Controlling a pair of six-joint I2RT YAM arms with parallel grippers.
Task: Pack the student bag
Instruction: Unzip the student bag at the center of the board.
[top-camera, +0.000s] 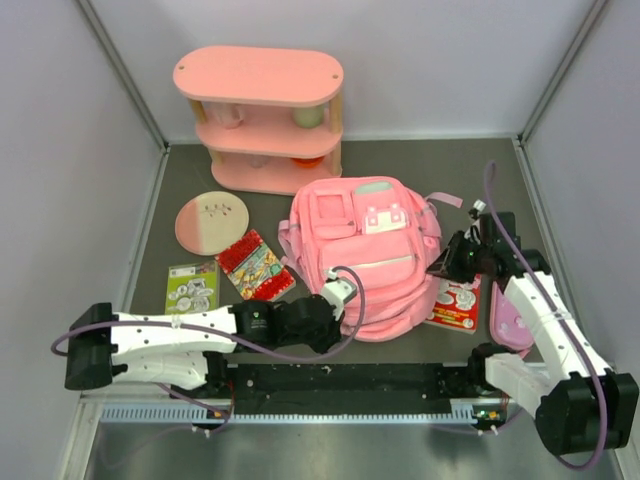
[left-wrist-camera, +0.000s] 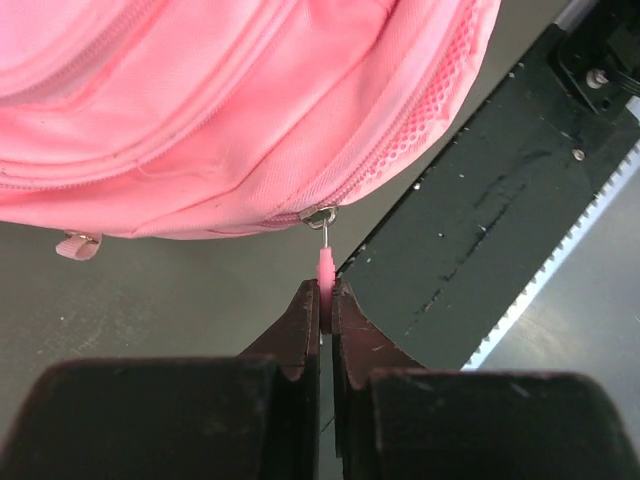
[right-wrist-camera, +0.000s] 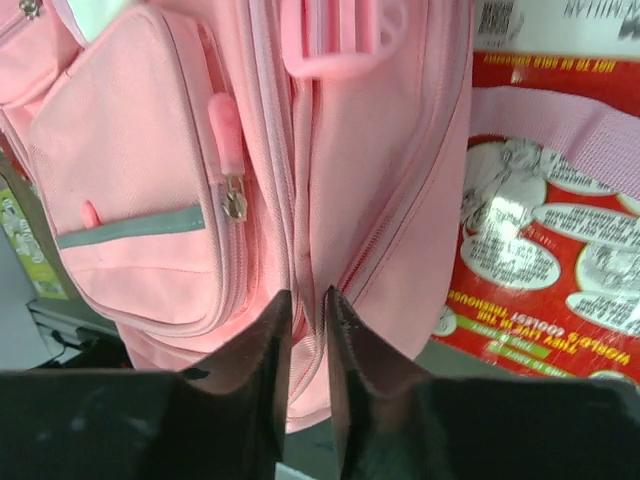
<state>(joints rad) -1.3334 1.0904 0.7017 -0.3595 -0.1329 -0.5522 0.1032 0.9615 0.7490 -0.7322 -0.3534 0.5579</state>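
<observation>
Jaws of the left gripper (left-wrist-camera: 322, 300) are squeezed tight on a small pink zip pull (left-wrist-camera: 323, 268). The pull sticks out just past the tips and is joined to the bottom edge of the student bag (left-wrist-camera: 250, 110), which spreads wide above the jaws. Grey table (left-wrist-camera: 150, 290) shows to the left of the tips. A black rail (left-wrist-camera: 480, 220) runs off to their right.

The right gripper (right-wrist-camera: 308, 300) has its jaws nearly together, with only a thin gap. The bag's side is right at the tips and pink cloth shows in the gap. I cannot tell if the jaws are pinching it or have let go. A front pocket (right-wrist-camera: 130, 180) with a grey strip is up and left of the tips. A red book (right-wrist-camera: 560, 250) lies up and right of them, beside the bag, with a pink strap (right-wrist-camera: 560, 135) across it.
</observation>
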